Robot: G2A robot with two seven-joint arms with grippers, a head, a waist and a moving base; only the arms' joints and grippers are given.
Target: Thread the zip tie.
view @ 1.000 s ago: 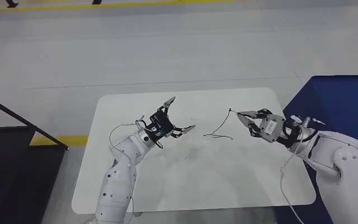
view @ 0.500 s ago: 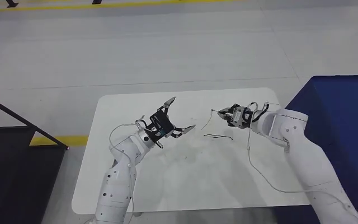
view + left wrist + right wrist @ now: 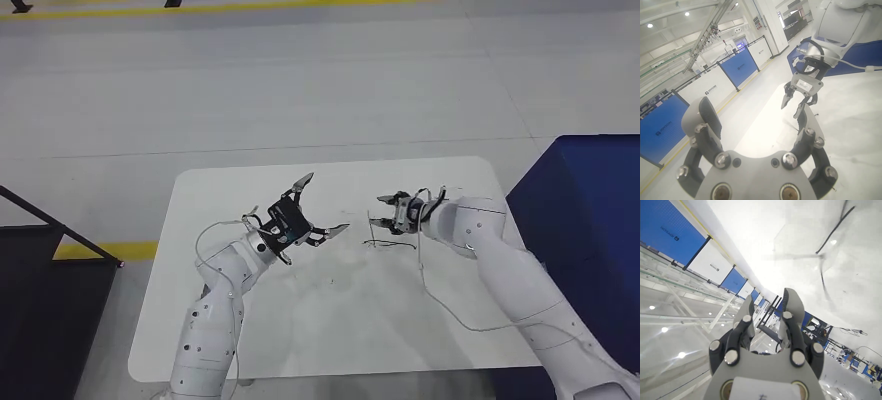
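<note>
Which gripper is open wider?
The left gripper, over the middle of the table: its fingers are splayed far apart. The right gripper, by the black zip tie, has its fingers only narrowly parted.

Tally by kind.

Table [image 3: 300,330]: 1, white. Arms: 2, left arm [image 3: 215,310] and right arm [image 3: 520,290]. Grippers: 2, left gripper [image 3: 325,206] and right gripper [image 3: 789,111], 2 fingers [image 3: 706,111] apiece, 4 all told. Zip tie: 2 thin black strands counted, upright strand [image 3: 371,226] and lying strand [image 3: 392,244]; whether one tie or two, cannot tell. White cables: 2, left-arm cable [image 3: 212,230] and right-arm cable [image 3: 432,298]. Blue unit [image 3: 590,180] beside the table: 1. Yellow floor lines: 2, far line [image 3: 200,8] and near line [image 3: 110,250].
</note>
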